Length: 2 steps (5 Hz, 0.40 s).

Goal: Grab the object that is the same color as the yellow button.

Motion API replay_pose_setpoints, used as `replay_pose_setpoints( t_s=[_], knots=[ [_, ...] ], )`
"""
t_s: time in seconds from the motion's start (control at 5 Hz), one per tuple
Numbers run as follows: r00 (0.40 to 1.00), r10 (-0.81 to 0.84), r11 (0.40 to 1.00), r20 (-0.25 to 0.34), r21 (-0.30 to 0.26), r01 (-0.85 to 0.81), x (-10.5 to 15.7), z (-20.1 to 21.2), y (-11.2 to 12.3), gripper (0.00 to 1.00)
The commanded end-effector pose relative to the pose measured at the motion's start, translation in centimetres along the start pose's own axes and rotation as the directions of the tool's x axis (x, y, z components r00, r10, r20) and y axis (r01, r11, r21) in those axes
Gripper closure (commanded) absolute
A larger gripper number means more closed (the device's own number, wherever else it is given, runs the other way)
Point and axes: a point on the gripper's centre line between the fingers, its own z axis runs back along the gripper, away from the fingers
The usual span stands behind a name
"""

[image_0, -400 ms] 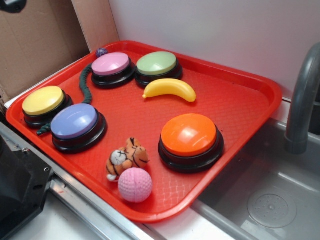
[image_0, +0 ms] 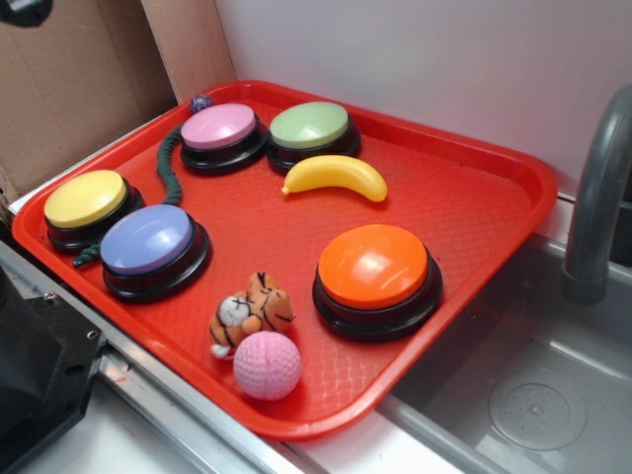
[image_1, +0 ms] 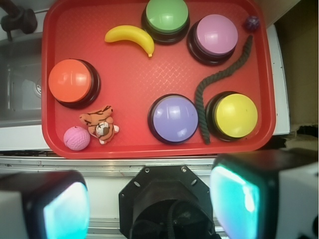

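The object, a small glossy yellow banana (image_0: 336, 176) (image_1: 130, 37), lies on the red tray (image_0: 513, 158) in front of the green button (image_0: 310, 125). The yellow button (image_0: 86, 199) (image_1: 235, 115) sits at the tray's left end, beside a lavender button (image_0: 148, 240). In the wrist view my gripper (image_1: 149, 209) hangs high above the robot base, off the tray's near edge and far from the banana. Its fingers (image_1: 234, 199) stand wide apart and open, with nothing between them. The exterior view shows only a dark tip of the gripper, at the top left corner.
Also on the tray: a pink button (image_0: 219, 126), a large orange button (image_0: 375, 267), a tiger toy (image_0: 252, 311), a pink ball (image_0: 267, 364) and a dark green rope (image_0: 168, 163). A sink (image_0: 533, 395) with a grey faucet (image_0: 597, 197) lies right; cardboard (image_0: 79, 79) stands behind.
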Motion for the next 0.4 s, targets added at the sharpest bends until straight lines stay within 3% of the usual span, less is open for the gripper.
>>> replay_pose_setpoints(
  t_s=[0.0,0.2],
  knots=[
    [0.968,-0.23,0.973,0.102,-0.009,0.232,4.5,-1.2,0.6,0.0],
    [0.936,-0.332,0.943,0.114,0.021,0.332,7.2,-3.1,0.2,0.0]
  ],
)
